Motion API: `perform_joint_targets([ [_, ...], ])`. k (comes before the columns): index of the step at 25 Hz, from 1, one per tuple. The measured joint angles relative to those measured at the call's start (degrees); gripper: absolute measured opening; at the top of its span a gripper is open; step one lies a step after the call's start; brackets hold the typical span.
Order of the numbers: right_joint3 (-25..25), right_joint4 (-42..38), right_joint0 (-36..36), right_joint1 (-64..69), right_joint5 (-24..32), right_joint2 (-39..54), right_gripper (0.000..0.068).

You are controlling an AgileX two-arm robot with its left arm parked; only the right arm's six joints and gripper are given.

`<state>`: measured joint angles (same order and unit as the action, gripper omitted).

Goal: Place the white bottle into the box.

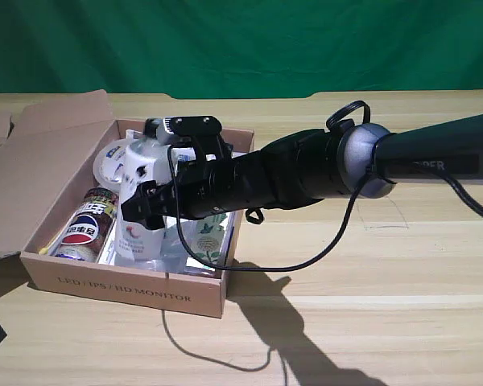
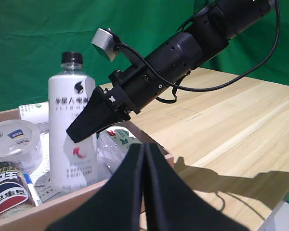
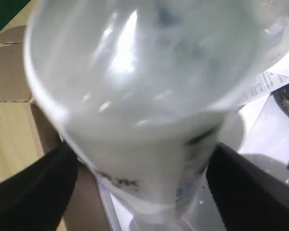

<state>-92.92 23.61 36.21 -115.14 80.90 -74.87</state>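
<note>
Gripper: right gripper [image 2: 89,122] has its two black fingers [image 3: 31,187] apart on either side of the white bottle [image 2: 72,125]; whether they press it or have just let go cannot be told.
Bottle: stands upright between the fingers, black cap on top, its base down inside the box [image 1: 125,288].
Beside the gripper: a crinkled clear wrapper and a small floral-labelled item [image 1: 208,241] lie in the box just under the wrist.
Beyond the bottle: a red-and-blue can [image 1: 84,229] lies on its side on the far side of the bottle from the arm; a roll of tape [image 2: 12,142] sits further back in the box.
Further off: box flaps [image 1: 32,173] are folded outward, with wooden table [image 1: 370,273] all round.
Done: bottle looks carried over and lowered into the box.
Left: judging by this, only to release fully, if not already free, and draw the arm back without tipping the bottle.
</note>
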Motion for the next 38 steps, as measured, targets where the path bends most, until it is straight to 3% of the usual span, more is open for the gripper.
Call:
perform_joint_targets([
  [6, 0.0, 0.3, 0.0, 0.2, -1.0, -0.3, 0.0680],
  [9, 0.3, 0.2, 0.0, 2.1, -2.3, -0.3, 0.0636],
  [11, 1.7, -1.0, -0.3, 5.2, -2.3, -0.3, 0.0531],
  [16, 9.1, -3.9, -3.0, 15.9, -2.3, -0.3, 0.0125],
  [18, 11.2, -4.1, -4.6, 20.8, -2.3, -0.3, 0.0038],
  [22, 14.2, -4.3, -7.4, 29.2, -2.4, -0.3, 0.0004],
  [32, 18.8, -0.5, -9.1, 43.0, -2.6, 5.9, 0.0003],
  [38, 18.4, -1.1, -9.1, 44.3, -2.6, 6.0, 0.0003],
])
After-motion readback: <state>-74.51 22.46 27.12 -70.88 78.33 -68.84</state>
